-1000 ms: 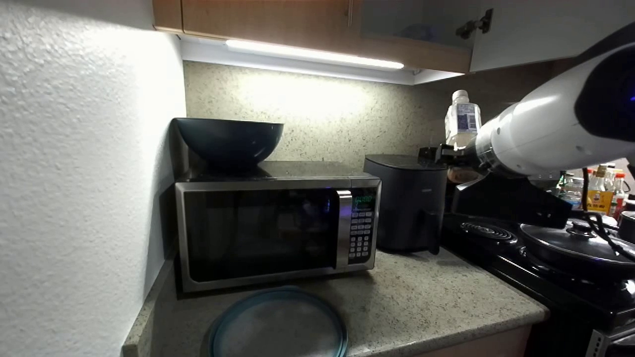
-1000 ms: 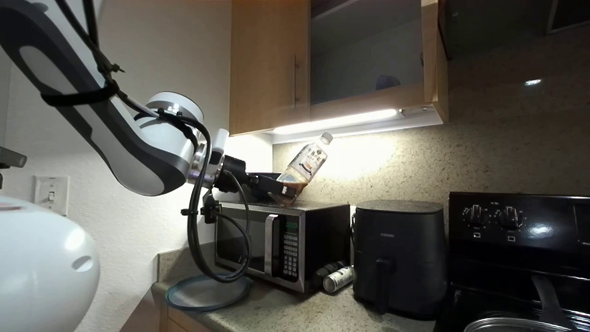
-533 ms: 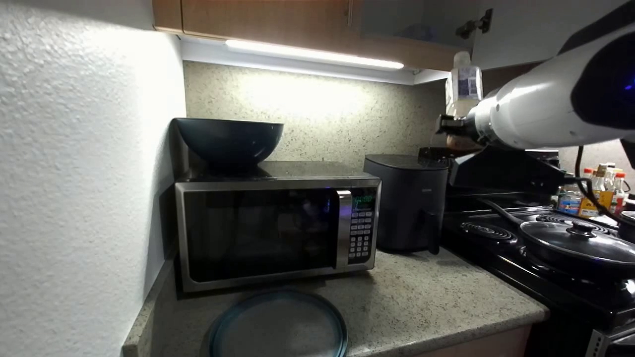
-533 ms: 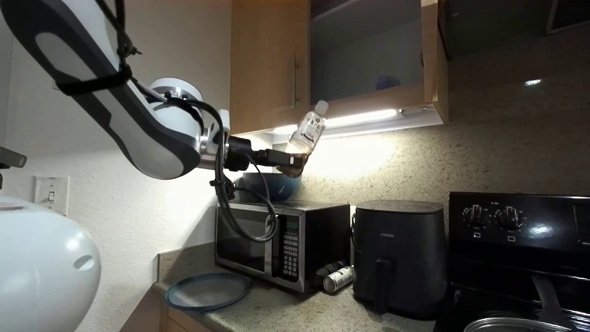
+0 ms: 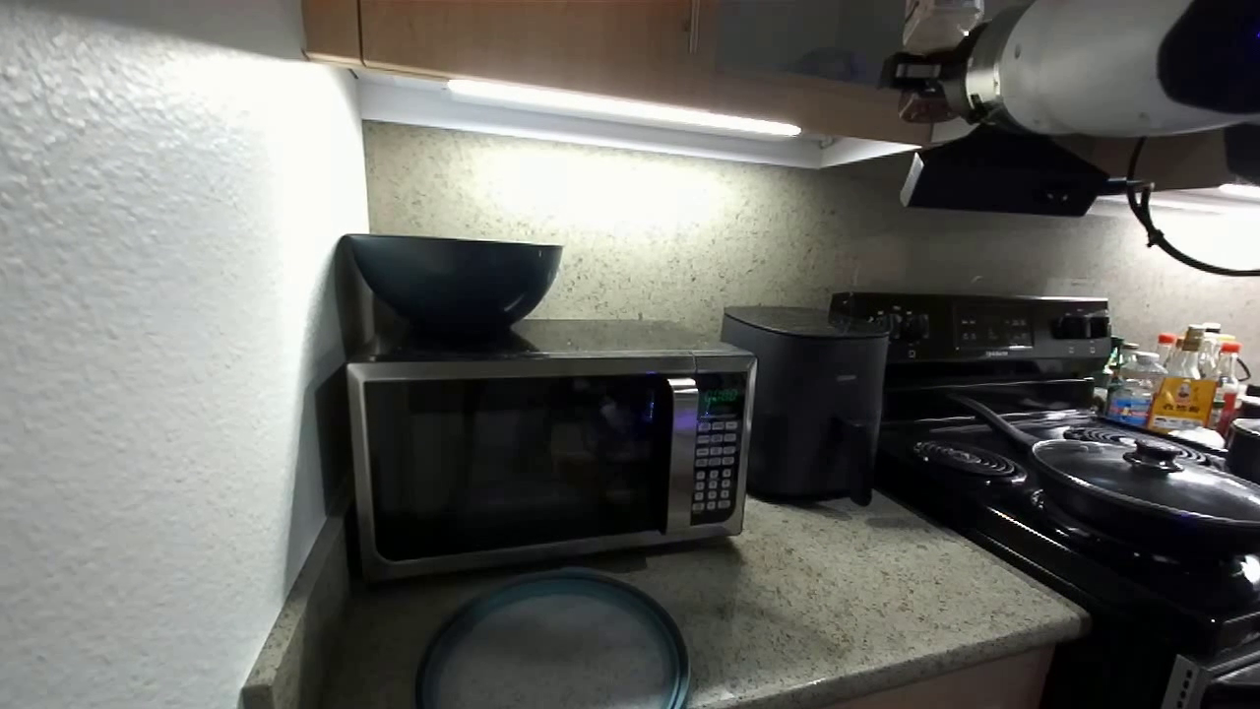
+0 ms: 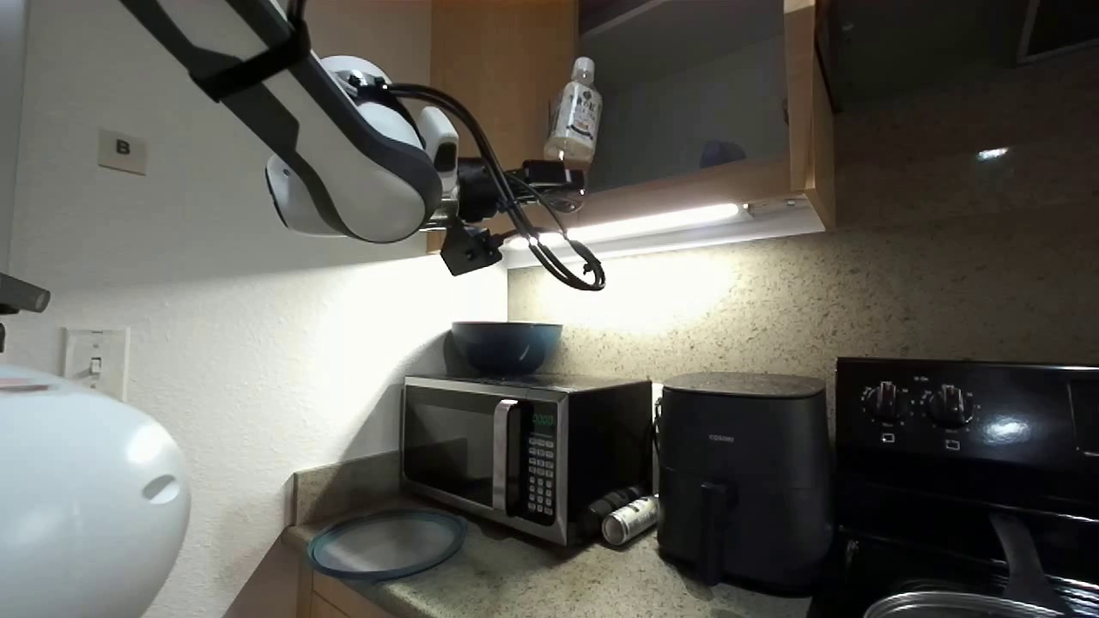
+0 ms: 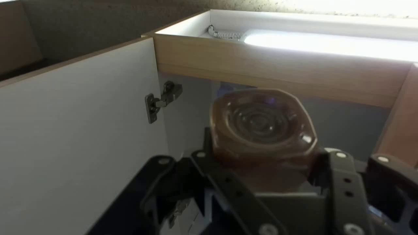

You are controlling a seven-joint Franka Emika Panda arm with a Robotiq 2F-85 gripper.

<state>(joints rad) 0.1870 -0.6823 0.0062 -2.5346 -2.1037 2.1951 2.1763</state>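
A blue bowl sits on top of the microwave. Next to the microwave is a black air fryer, and a can lies on its side between the two. A flat disc with a blue edge is on the counter. A pan with a glass lid is on the black stove, near some bottles. A light switch is on the wall.
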